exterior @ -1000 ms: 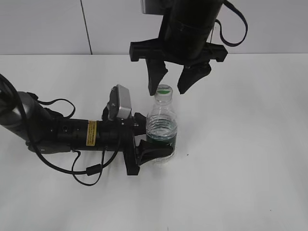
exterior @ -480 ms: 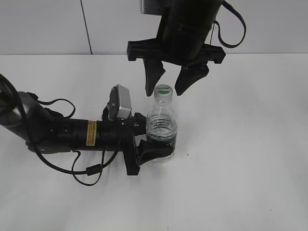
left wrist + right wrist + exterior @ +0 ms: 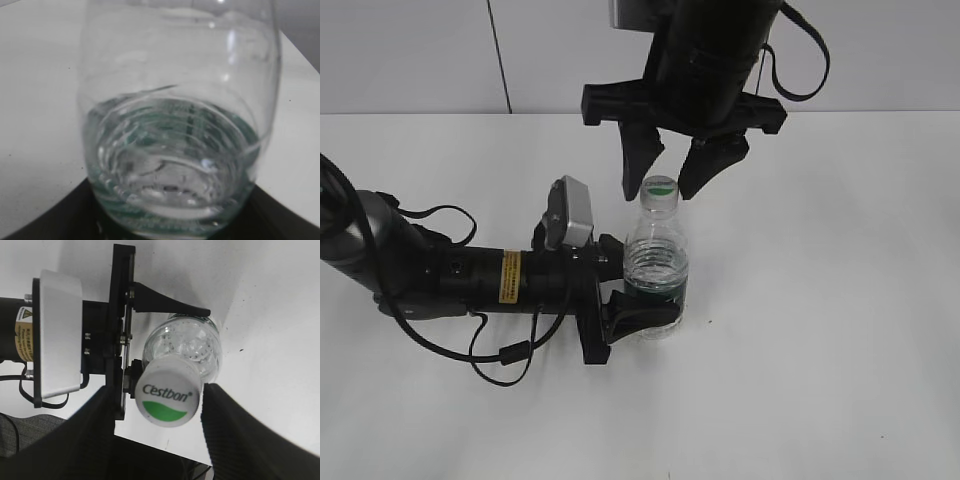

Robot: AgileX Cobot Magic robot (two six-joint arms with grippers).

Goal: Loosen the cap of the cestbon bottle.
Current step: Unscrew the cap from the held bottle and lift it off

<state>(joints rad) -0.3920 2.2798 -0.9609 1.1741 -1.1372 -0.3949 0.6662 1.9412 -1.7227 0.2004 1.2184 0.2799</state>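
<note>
The cestbon bottle (image 3: 656,262) stands upright on the white table, clear with a dark green label band and water low inside. My left gripper (image 3: 645,284) lies level from the left and is shut on the bottle at the label band. The left wrist view is filled by the bottle (image 3: 175,125), with black jaws at its foot. The cap (image 3: 661,189) is white with a green mark. My right gripper (image 3: 661,186) hangs over it, open, one finger on each side. From the right wrist, the cap (image 3: 166,396) sits between the fingers (image 3: 227,425), with a small gap on the left.
The left arm's body (image 3: 470,275) and its loose black cables (image 3: 505,360) lie across the table (image 3: 820,350) to the left of the bottle. A white wall (image 3: 420,55) stands behind. Bare tabletop lies to the right and front.
My right gripper has moved a little left, so its fingertips now flank the cap; its jaws have narrowed slightly. The left gripper and bottle have not moved.
</note>
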